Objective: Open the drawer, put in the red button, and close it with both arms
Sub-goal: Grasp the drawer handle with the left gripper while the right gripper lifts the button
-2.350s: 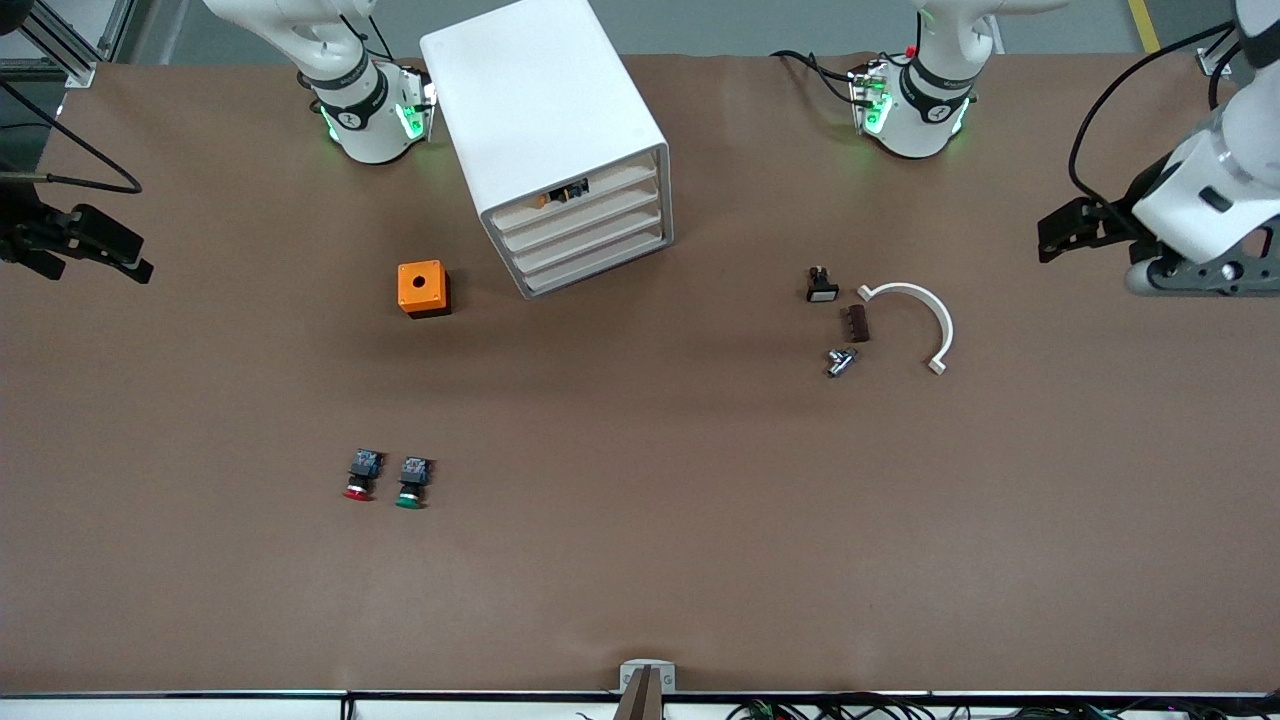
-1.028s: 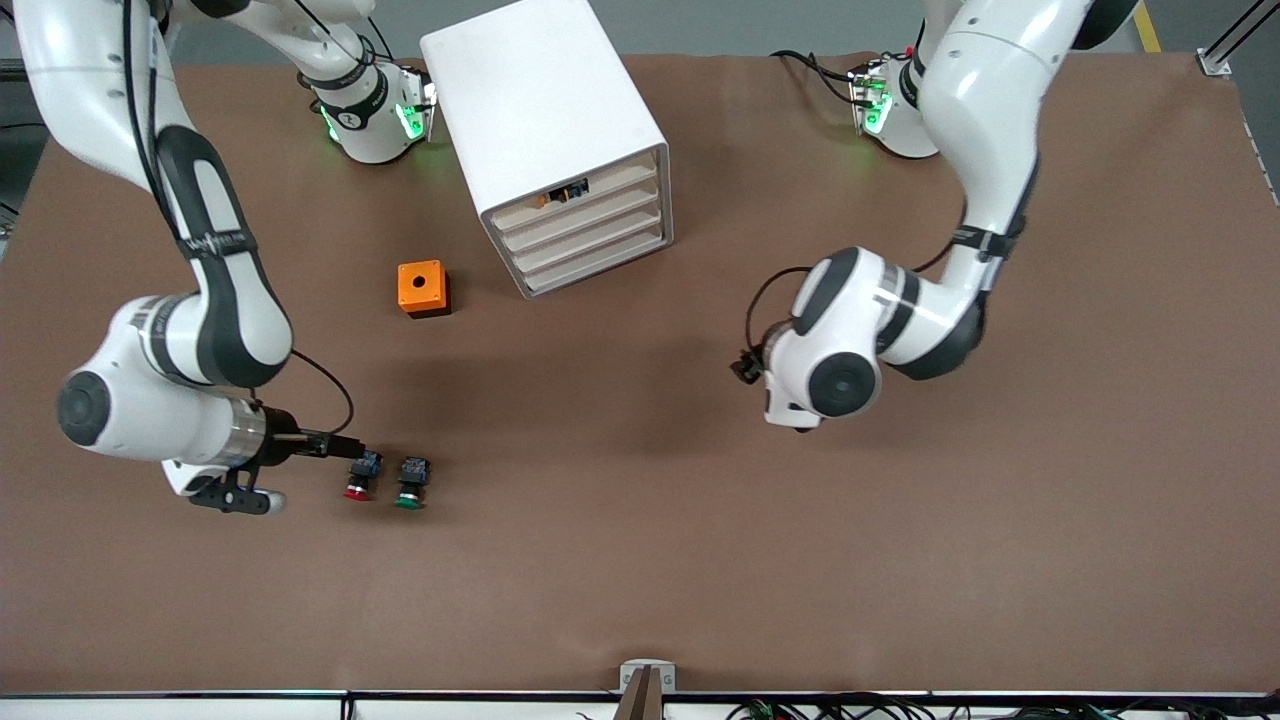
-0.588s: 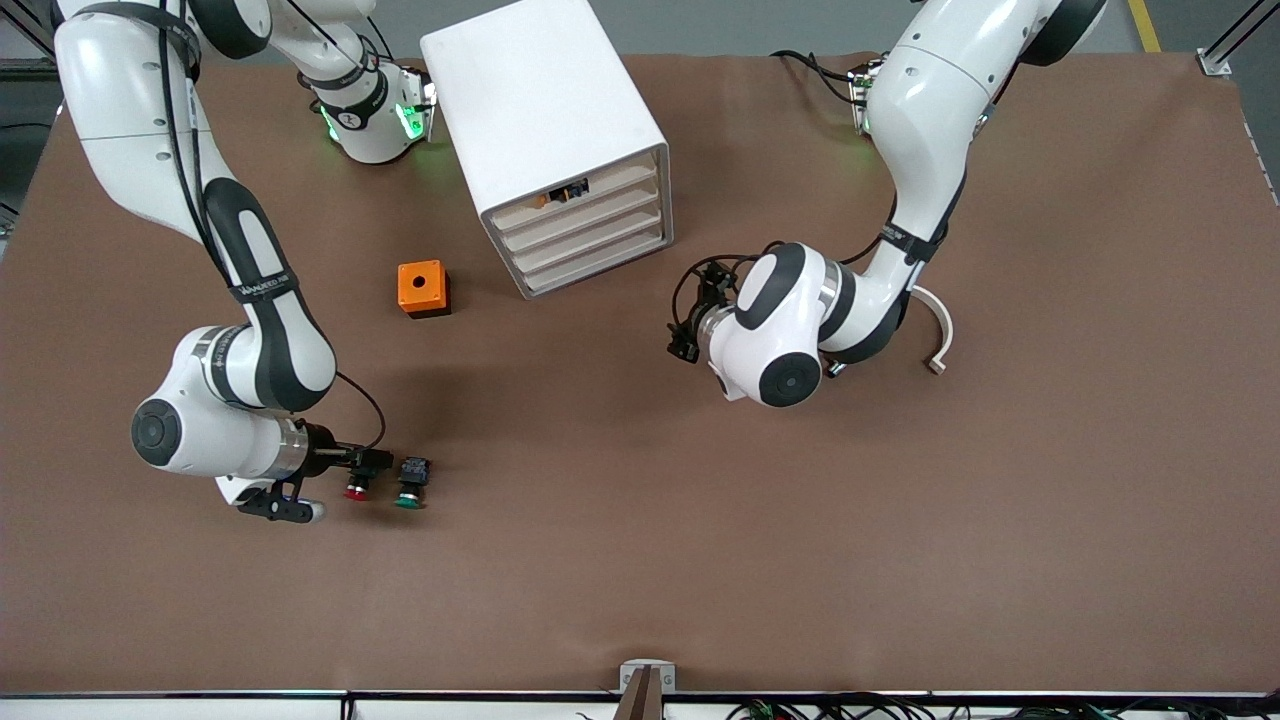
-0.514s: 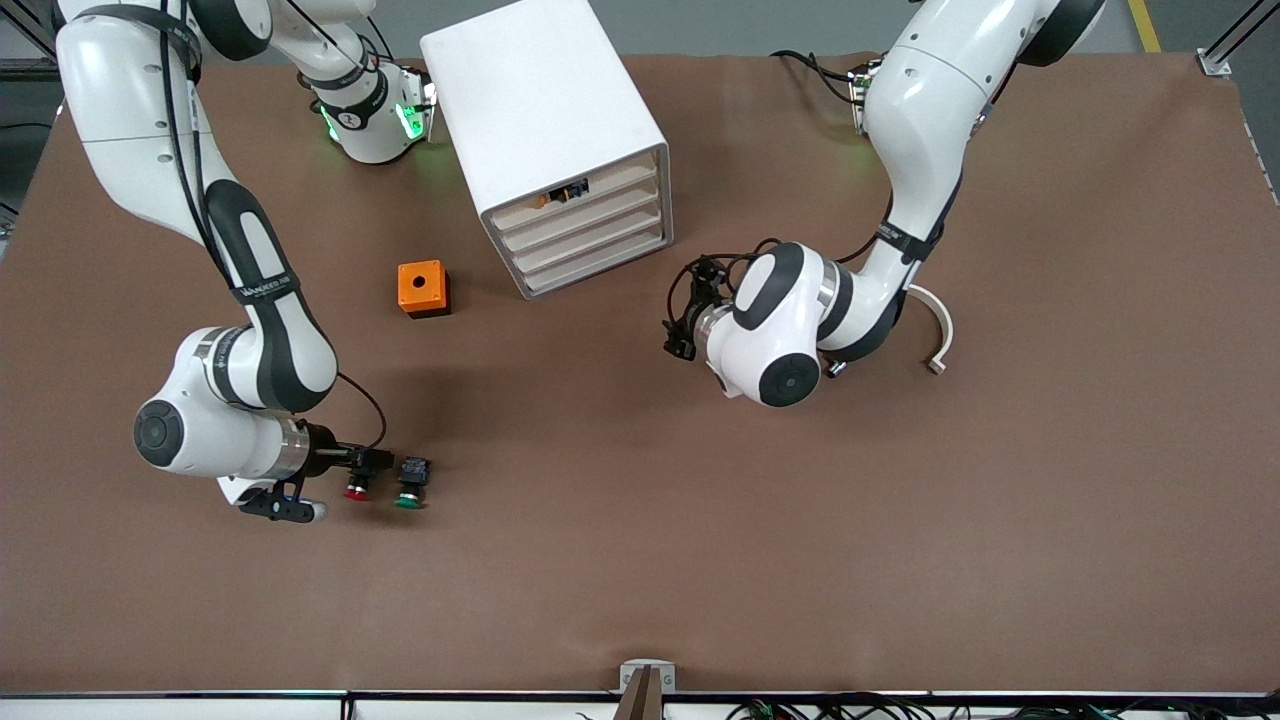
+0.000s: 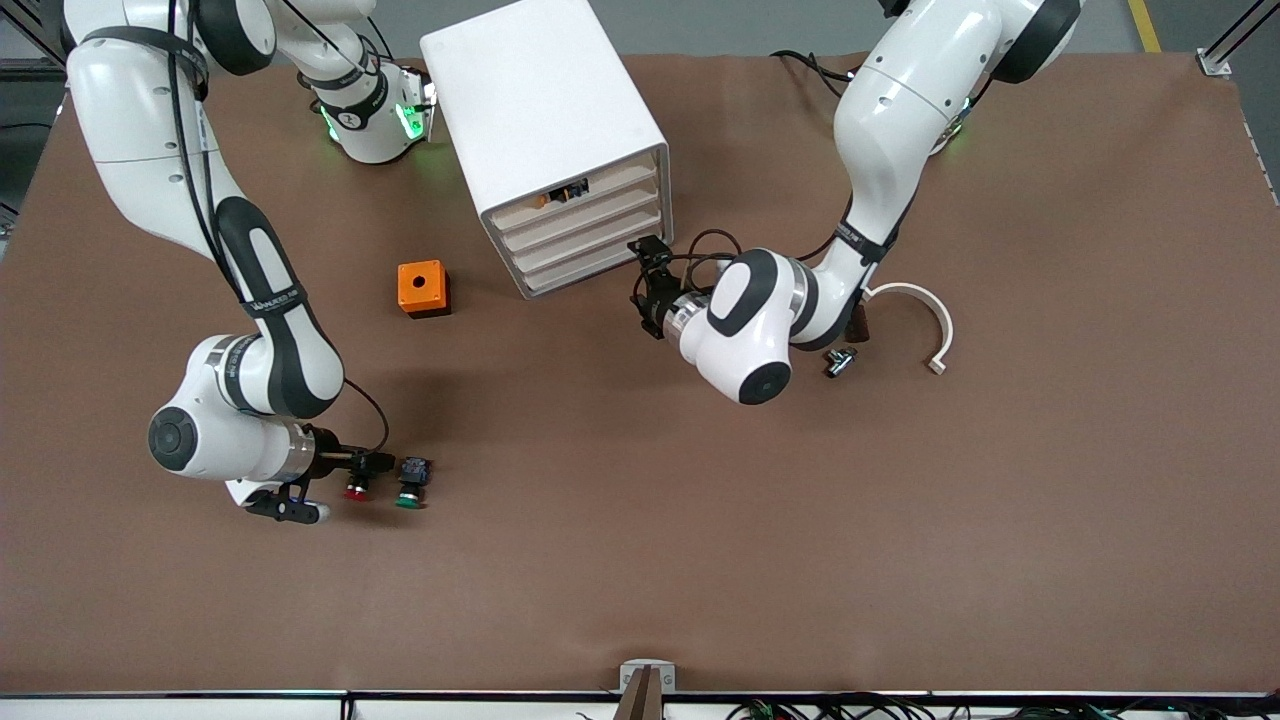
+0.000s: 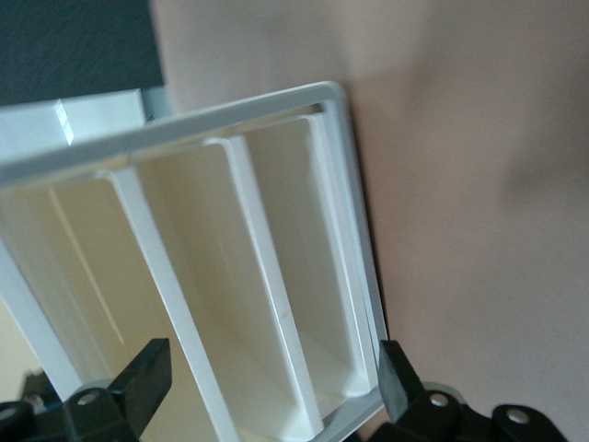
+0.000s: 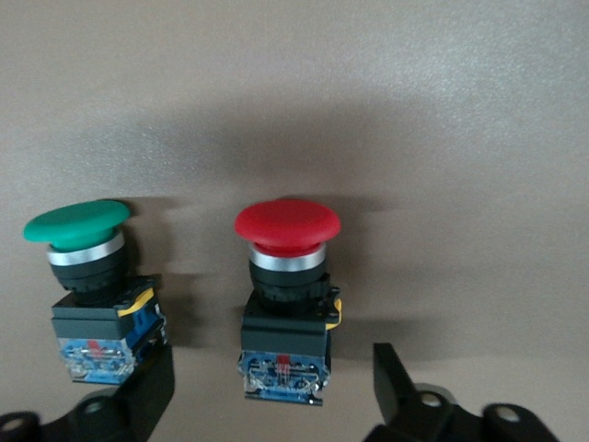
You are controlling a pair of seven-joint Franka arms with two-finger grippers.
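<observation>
The red button [image 5: 355, 489] lies on its side on the table toward the right arm's end; it also shows in the right wrist view [image 7: 285, 285]. My right gripper [image 5: 368, 464] [image 7: 273, 387] is open, its fingers either side of the button's blue-grey terminal end and not touching it. The white cabinet [image 5: 545, 130] stands at the back; its second drawer [image 5: 580, 214] is closed. My left gripper [image 5: 645, 272] [image 6: 271, 378] is open and empty, just in front of the lower drawer fronts at the cabinet's corner [image 6: 336, 166] toward the left arm's end.
A green button [image 5: 410, 482] [image 7: 87, 276] lies right beside the red one. An orange box [image 5: 423, 287] stands near the cabinet. A white curved piece [image 5: 941, 311] and a small metal part [image 5: 838, 362] lie by the left arm. The top drawer shows a gap.
The left arm has swung in from the table's end to the cabinet front. The right arm has come down and its open fingers now flank the red button.
</observation>
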